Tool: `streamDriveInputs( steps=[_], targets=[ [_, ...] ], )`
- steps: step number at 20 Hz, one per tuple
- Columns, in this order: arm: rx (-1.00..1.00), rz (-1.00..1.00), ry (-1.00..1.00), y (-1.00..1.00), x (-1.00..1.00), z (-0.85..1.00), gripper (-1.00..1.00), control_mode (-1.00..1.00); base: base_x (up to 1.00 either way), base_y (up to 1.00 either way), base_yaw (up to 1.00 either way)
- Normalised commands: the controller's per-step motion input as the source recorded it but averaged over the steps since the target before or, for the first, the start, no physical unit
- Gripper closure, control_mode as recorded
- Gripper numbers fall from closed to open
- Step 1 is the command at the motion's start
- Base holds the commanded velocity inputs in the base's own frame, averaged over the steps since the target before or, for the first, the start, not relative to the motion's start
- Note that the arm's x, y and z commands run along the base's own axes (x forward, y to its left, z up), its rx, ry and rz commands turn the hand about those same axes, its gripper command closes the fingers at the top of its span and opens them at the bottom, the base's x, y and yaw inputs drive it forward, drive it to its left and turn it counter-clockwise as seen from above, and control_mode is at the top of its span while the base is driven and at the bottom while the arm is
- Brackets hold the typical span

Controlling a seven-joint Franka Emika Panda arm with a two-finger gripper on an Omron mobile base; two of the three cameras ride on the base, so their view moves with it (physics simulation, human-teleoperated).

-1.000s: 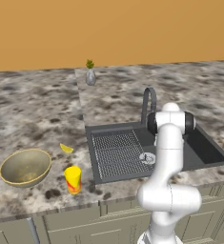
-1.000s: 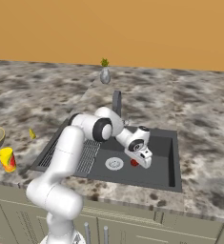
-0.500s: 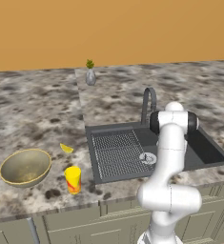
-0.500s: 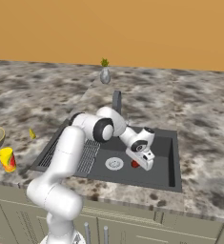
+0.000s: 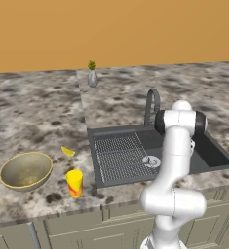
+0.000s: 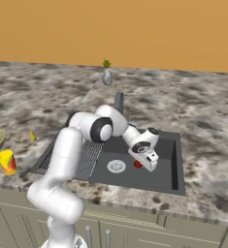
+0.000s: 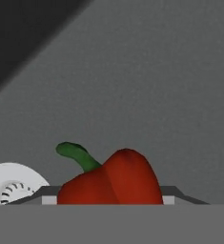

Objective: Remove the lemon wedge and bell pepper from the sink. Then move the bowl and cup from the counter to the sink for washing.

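Note:
The red bell pepper (image 7: pixel 116 181) with its green stem is held above the floor of the dark sink (image 6: pixel 161 175), close to the white drain. My gripper (image 6: pixel 146 162) reaches down into the basin and is closed, one fingertip on each side of the bell pepper (image 6: pixel 137 165). In the hand view the gripper (image 7: pixel 108 198) straddles the pepper's base. The yellow lemon wedge (image 5: pixel 67 151) lies on the counter left of the sink (image 5: pixel 214 156). The olive-gold bowl (image 5: pixel 26 170) and the yellow cup (image 5: pixel 74 183) stand on the counter near the front edge.
A grey arched faucet (image 5: pixel 152 104) rises behind the basin, close to my arm. A ribbed drainboard (image 5: pixel 120 154) fills the sink's left part. A grey vase with a plant (image 5: pixel 92 78) stands at the back of the speckled counter.
My gripper has moved up, carrying the bell pepper. The lemon wedge, bowl and cup have stayed in place.

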Motion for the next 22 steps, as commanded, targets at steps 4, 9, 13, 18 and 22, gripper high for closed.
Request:
streamDriveInputs(
  steps=[4,9,13,18,22],
  targets=[
    [0.0,0.0,-0.16,0.01,-0.18,0.22,1.0,-1.0,0.0,0.0,0.0],
    [-0.04,0.0,-0.17,0.05,-0.15,0.22,1.0,-1.0,0.0,0.0,0.0],
    [-0.12,0.0,-0.13,0.03,-0.13,0.25,1.0,-1.0,0.0,0.0,0.0],
    [-0.13,0.01,-0.07,0.01,-0.14,0.3,1.0,-1.0,0.0,0.0,0.0],
    [-0.12,0.0,-0.06,0.01,-0.15,0.32,1.0,-1.0,0.0,0.0,0.0]
  ],
)
